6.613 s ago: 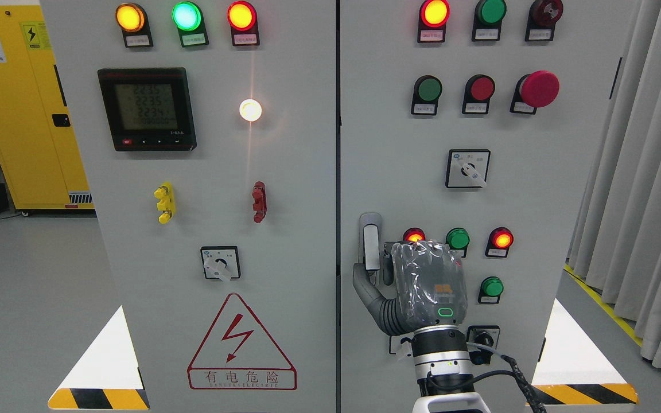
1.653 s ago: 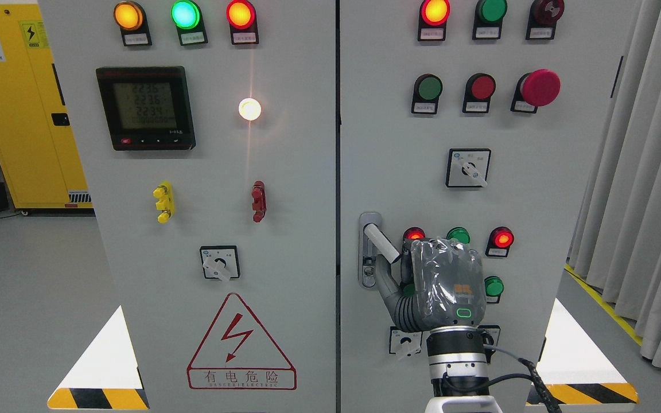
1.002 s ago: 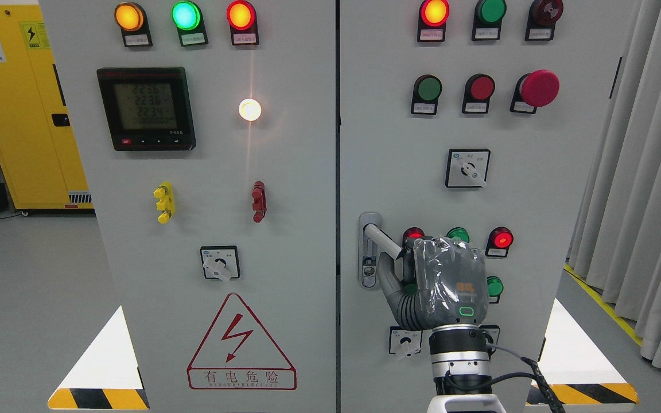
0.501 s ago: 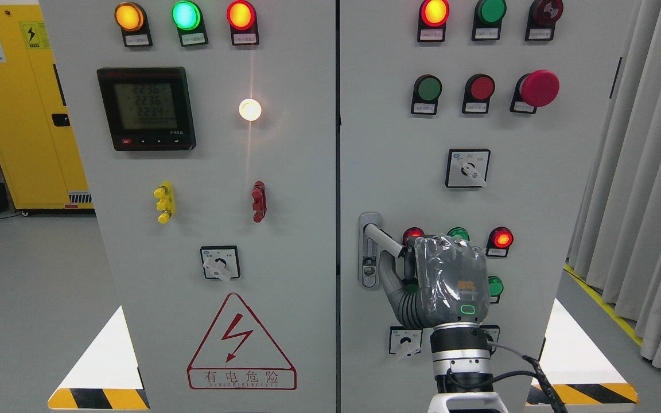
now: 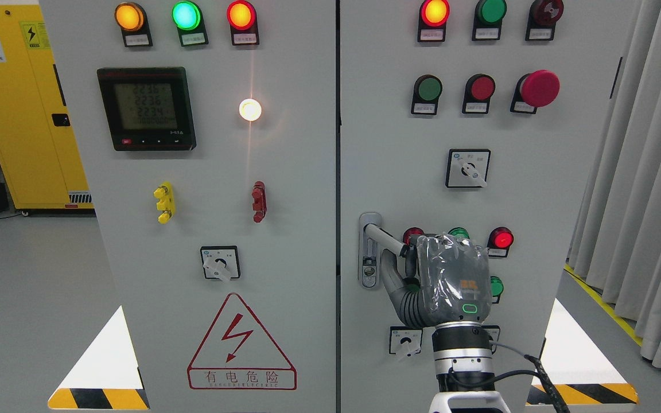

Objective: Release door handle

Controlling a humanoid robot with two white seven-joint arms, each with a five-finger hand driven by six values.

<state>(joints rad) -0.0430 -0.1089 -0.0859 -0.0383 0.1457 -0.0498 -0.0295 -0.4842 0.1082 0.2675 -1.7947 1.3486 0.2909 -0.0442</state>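
The silver door handle of the right cabinet door sticks out of its lock plate and slants down to the right. My right hand, wrapped in clear film, comes up from the bottom edge. Its fingers are curled around the handle's outer end, and the thumb reaches up below the lever. The handle's tip is hidden inside the hand. The left arm does not show.
Lit red and green buttons sit just right of the hand, with a small rotary switch below it. The left door carries a meter, lamps and a warning triangle. Grey curtains hang at the right, and a yellow cabinet stands at the far left.
The handle went from upright in its plate to swung out and slanting right. Over the last second my right hand drifted slightly right, still closed on it.
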